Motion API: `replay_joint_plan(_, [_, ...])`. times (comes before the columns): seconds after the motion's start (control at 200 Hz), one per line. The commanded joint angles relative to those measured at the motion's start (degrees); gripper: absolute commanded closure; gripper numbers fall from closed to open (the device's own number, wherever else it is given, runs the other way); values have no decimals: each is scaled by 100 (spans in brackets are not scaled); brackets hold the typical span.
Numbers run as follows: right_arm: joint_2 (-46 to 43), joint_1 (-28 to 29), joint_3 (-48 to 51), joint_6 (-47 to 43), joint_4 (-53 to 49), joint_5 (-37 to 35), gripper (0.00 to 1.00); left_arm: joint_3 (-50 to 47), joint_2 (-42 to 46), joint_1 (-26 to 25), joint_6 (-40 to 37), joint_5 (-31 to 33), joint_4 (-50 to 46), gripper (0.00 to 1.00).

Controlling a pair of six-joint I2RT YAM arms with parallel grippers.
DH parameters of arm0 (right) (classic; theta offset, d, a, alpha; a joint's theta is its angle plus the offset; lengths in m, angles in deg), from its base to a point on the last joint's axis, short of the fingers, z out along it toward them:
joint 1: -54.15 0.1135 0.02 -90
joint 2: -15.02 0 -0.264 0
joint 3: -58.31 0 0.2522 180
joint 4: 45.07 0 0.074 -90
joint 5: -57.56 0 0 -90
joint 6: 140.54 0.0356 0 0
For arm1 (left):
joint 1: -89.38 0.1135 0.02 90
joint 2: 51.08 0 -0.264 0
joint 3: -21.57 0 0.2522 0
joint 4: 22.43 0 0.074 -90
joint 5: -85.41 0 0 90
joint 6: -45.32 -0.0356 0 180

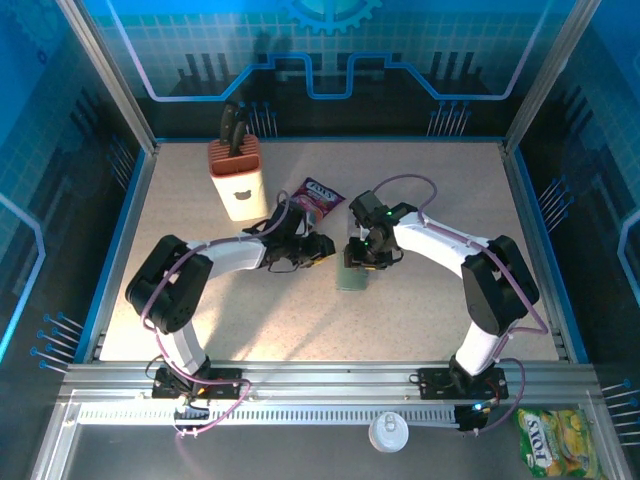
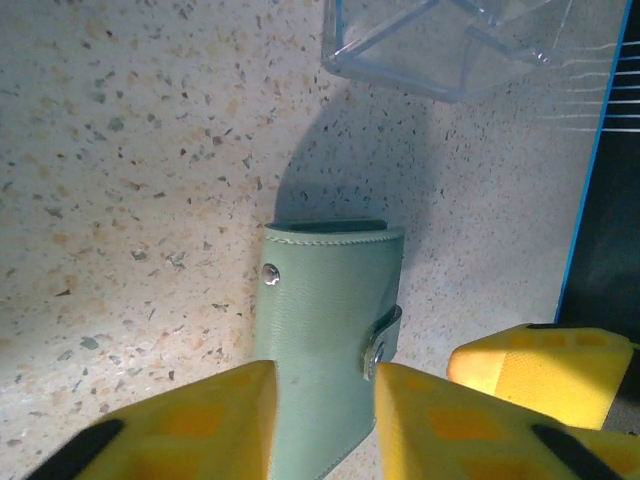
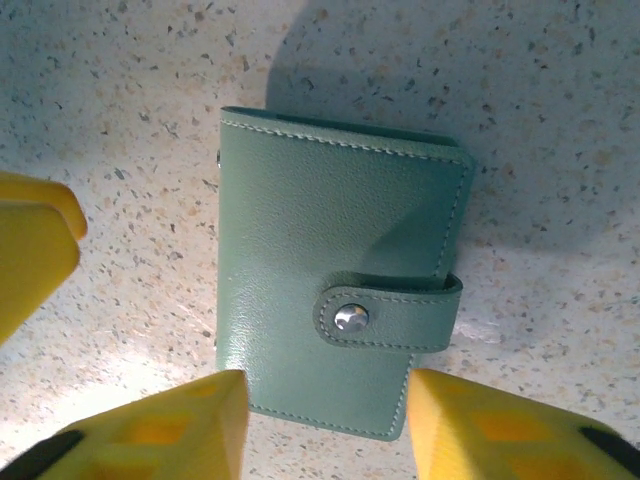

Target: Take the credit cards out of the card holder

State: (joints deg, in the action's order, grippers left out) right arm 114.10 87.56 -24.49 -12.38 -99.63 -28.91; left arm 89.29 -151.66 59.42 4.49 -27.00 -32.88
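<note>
Where the card holder lies: the card holder point(image 3: 330, 250) is laid flat and folded closed near the middle of the table point(image 1: 420, 310), between the two gripper heads as seen from above.
Card holder, material and shape: a grey-green, finely grained, leather-like skin is shown. The shape is rectangular with rounded corners and pale stitching along the edges. A short strap point(image 3: 400, 315) is wrapped round one long side and fastened by a round silver stud point(image 3: 350, 318).
Table surface: pale beige, matt and stone-like, flecked with dark specks.
Left gripper: the left gripper point(image 2: 322, 420) is poised at the holder's near end. Its blocky yellow fingers point(image 2: 200, 430) are parted by a narrow gap, narrower than the holder, and the holder's skin is seen through that gap. Whether it is touched cannot be told.
Right gripper: the right gripper point(image 3: 325, 425) is set at the holder's near short edge. Its yellow fingers point(image 3: 150, 435) are spread about as wide as the holder, and that edge is framed between the tips. Nothing is clasped.
Neighbouring things: a clear hard plastic box point(image 2: 450, 45) is seen beyond the holder from the left wrist. A glossy purple snack packet point(image 1: 318, 195) lies just behind the left gripper. A cream knife block point(image 1: 237, 180) with black handles stands farther back.
</note>
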Motion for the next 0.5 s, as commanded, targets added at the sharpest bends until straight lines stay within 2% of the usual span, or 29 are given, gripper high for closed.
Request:
replay_joint_plan(0.0, [162, 76, -27, 84, -4, 48, 59, -146, 42, -11, 101, -105, 274, 74])
replay_joint_plan(0.215, [466, 193, -275, 146, -274, -173, 62, -221, 98, -10, -17, -182, 323, 80])
replay_joint_plan(0.3, [556, 248, -359, 158, -322, -251, 63, -267, 143, -6, -55, -165, 359, 86])
replay_joint_plan(0.495, [758, 331, -588, 153, -444, -341, 64, -315, 207, 23, -122, -195, 390, 88])
